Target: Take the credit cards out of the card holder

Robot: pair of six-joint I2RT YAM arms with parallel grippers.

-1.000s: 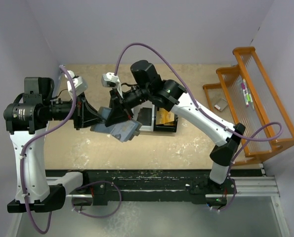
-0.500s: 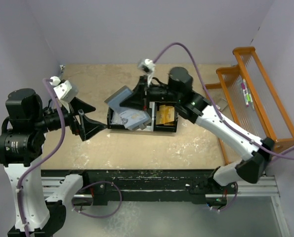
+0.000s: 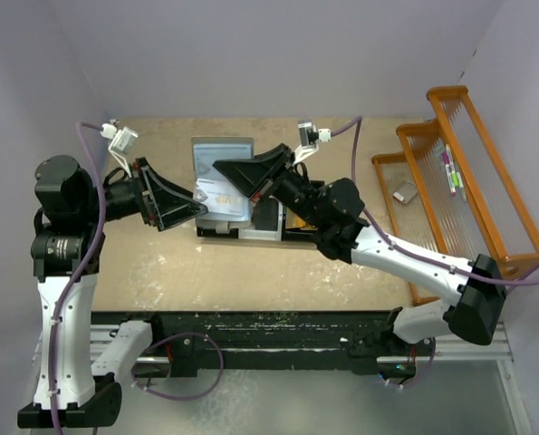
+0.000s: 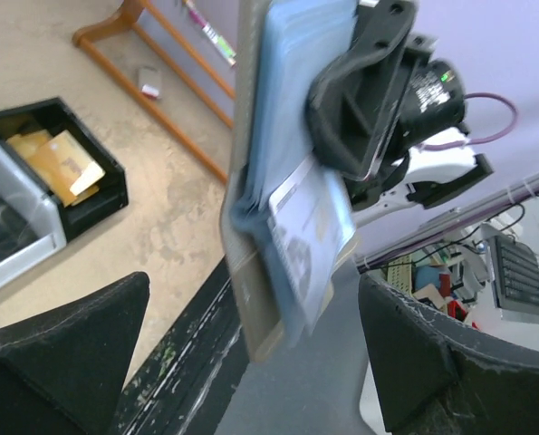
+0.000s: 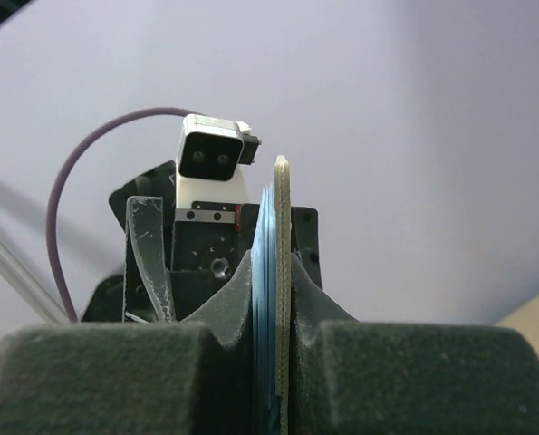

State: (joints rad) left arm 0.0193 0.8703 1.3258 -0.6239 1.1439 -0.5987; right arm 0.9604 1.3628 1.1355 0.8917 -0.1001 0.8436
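1. The card holder (image 4: 283, 100), a blue-grey bifold with a tan outer face, is held roughly flat in mid-air above the tray (image 4: 106, 195).
2. A white-silver credit card (image 4: 310, 236) juts partway from its lower end (print too blurred to read).
3. Several orange-gold cards (image 4: 56, 163) lie flat together in the tray's black end compartment.

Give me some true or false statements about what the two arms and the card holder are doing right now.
The right fingers clamp the card holder. True.
The left fingers are shut. False: they stand wide open.
Orange-gold cards lie in the tray's black compartment. True.
The card holder lies in the tray. False: it is held up in the air.
A pale card pokes out of the card holder. True.
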